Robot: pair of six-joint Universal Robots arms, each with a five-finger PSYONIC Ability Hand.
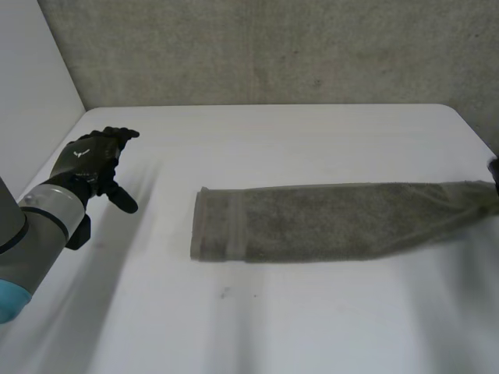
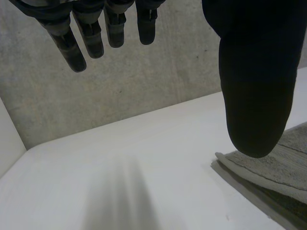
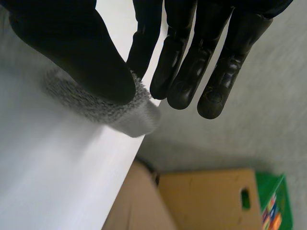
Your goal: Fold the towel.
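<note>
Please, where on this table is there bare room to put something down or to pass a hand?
Bare table lies between the towel and the back wall, between the towel and the near edge, and between its free end and the left hand. It is crowded at the table's right edge, where the right hand pinches the towel's end.

My tabletop (image 1: 273,140) is white and flat. One thing lies on it, a grey-brown towel (image 1: 327,220). It is a long strip, folded over on itself. It starts near the middle and runs to the right edge. Its left end is square, and its right end gets narrower.
</note>
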